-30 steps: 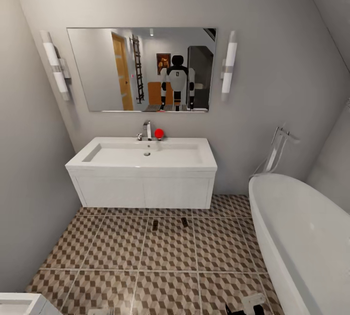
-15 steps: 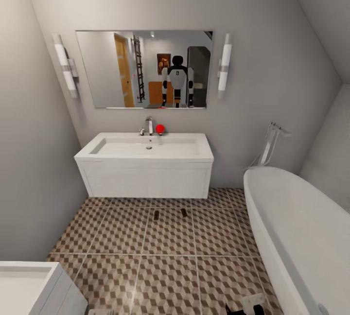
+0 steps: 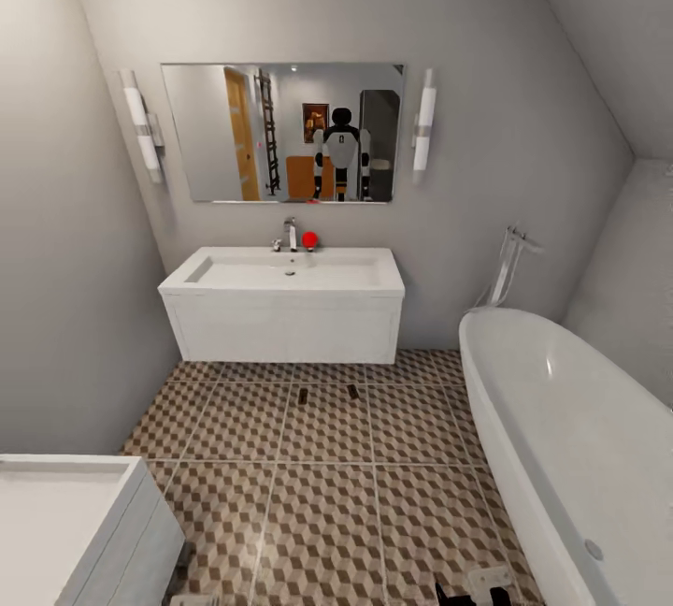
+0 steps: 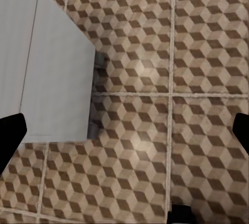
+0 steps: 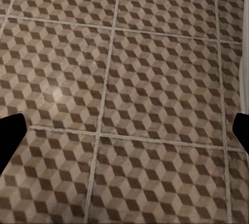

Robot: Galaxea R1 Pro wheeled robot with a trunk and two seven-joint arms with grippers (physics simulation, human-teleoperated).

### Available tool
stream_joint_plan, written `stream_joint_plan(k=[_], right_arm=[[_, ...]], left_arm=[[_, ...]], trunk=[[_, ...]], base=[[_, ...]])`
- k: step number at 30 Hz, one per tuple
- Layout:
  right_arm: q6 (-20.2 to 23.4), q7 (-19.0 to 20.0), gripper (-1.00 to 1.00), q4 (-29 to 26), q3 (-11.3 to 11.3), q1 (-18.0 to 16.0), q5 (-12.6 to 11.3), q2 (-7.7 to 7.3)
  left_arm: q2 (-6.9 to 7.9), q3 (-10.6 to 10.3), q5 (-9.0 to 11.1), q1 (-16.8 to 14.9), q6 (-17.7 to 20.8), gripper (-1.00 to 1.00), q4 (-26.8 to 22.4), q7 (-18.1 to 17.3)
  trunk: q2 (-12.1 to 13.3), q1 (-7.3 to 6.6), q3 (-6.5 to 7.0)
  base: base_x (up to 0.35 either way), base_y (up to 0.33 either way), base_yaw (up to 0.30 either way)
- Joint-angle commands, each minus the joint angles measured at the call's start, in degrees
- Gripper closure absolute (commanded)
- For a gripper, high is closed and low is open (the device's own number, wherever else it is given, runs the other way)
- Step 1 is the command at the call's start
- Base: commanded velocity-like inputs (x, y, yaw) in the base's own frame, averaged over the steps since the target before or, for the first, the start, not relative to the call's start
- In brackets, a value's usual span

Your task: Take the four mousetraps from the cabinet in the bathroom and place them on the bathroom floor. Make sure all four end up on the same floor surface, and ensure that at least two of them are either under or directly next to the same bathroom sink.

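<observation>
Two mousetraps point(image 3: 302, 396) point(image 3: 353, 392) lie flat on the bathroom floor point(image 3: 327, 494), just in front of the white sink point(image 3: 285, 274) with its chrome tap. The floor has brown-and-beige cube tiles. In the left wrist view my left gripper point(image 4: 124, 130) is open over the tiles beside a white vanity corner point(image 4: 52, 79), nothing between its dark fingertips point(image 4: 10, 136). In the right wrist view my right gripper point(image 5: 124, 133) is open too, over bare tiles. The cabinet is out of direct view.
An oval white bathtub point(image 3: 561, 438) fills the right side. A second white vanity point(image 3: 75, 522) stands at the near left. A mirror point(image 3: 283, 132) above the sink reflects the robot and an orange-brown piece behind it. A red ball point(image 3: 309, 238) sits by the tap.
The whole view has pulled back: the sink and mousetraps look smaller and farther, and the second vanity has come in at the near left. The mousetraps have not moved on the floor.
</observation>
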Motion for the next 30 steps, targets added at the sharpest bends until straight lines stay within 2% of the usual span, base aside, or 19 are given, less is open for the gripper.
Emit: stream_joint_plan(k=[1,20,24,30], right_arm=[[-0.2,0.1,-1.0,0.1,0.5,-0.1,-0.6,-0.01],[-0.2,0.1,-1.0,0.1,0.5,-0.1,-0.7,0.01],[-0.2,-0.5,-1.0,0.1,0.5,-0.1,-1.0,0.0],[-0.2,-2.6,-1.0,0.1,0.5,-0.1,-3.1,0.13]], left_arm=[[-0.04,-0.4,0.2,-0.1,-0.2,-1.0,0.1,0.1],[-0.04,-0.4,0.2,-0.1,-0.4,-1.0,0.1,0.0],[-0.02,-0.4,0.2,-0.1,-0.4,-1.0,0.1,0.0],[0.04,-0.4,0.2,-0.1,-0.4,-1.0,0.1,-1.3]], trunk=[[-0.1,0.0,-0.12],[-0.1,0.0,-0.12],[-0.1,0.0,-0.12],[-0.1,0.0,-0.12]], base=[[-0.341,0.0,0.0],[-0.336,0.0,0.011],[-0.153,0.0,0.161],[-0.028,0.0,0.234]])
